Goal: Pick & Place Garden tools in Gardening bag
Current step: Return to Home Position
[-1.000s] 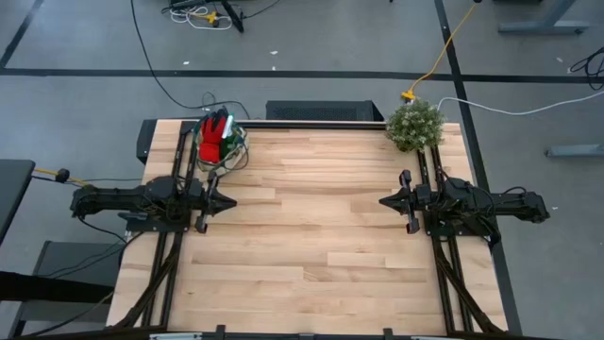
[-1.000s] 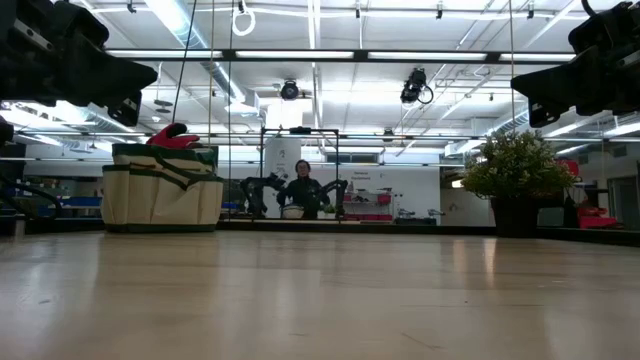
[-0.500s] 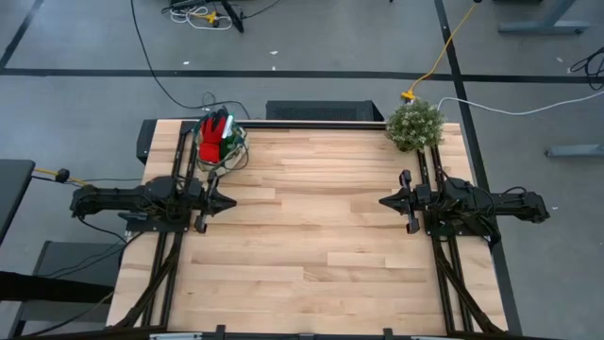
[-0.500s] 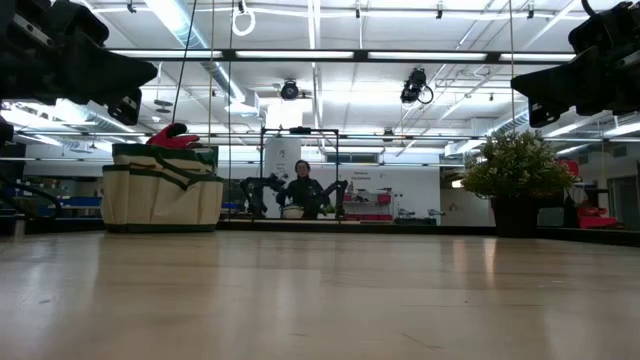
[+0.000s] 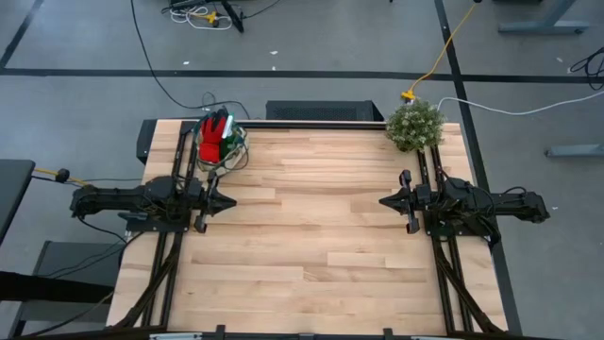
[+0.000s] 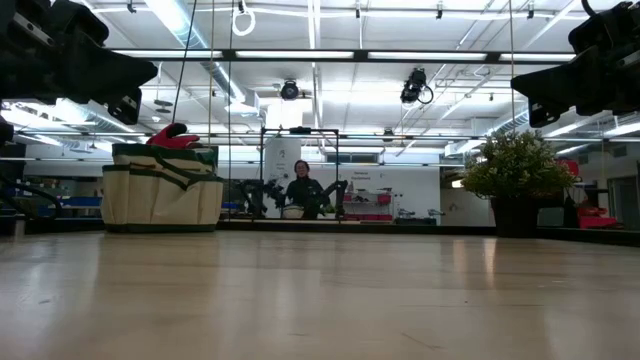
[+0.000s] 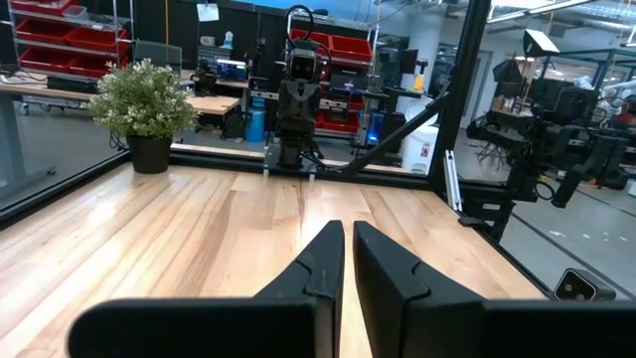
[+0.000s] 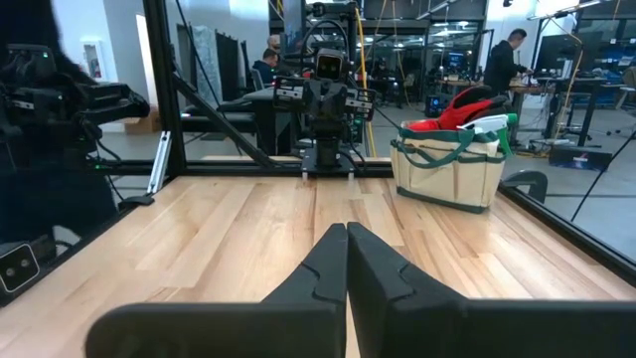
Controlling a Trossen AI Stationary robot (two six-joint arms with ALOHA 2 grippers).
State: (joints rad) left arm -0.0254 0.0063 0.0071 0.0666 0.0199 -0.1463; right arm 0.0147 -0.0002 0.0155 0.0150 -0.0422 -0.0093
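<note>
The beige gardening bag with dark green trim [image 5: 219, 140] stands on its base at the table's far left corner; it also shows in the low view [image 6: 162, 188] and the right wrist view [image 8: 446, 169]. Red gloves [image 5: 214, 127] and a green spray bottle [image 8: 494, 124] stick out of its top. My left gripper [image 5: 231, 201] is at the table's left side, above the wood, shut and empty. My right gripper [image 5: 383, 202] is at the right side, shut and empty. No tool lies loose on the table.
A bushy green potted plant [image 5: 414, 124] stands at the table's far right corner. The wooden tabletop [image 5: 311, 227] lies between the two arms. People show in the room beyond the table [image 6: 302, 186].
</note>
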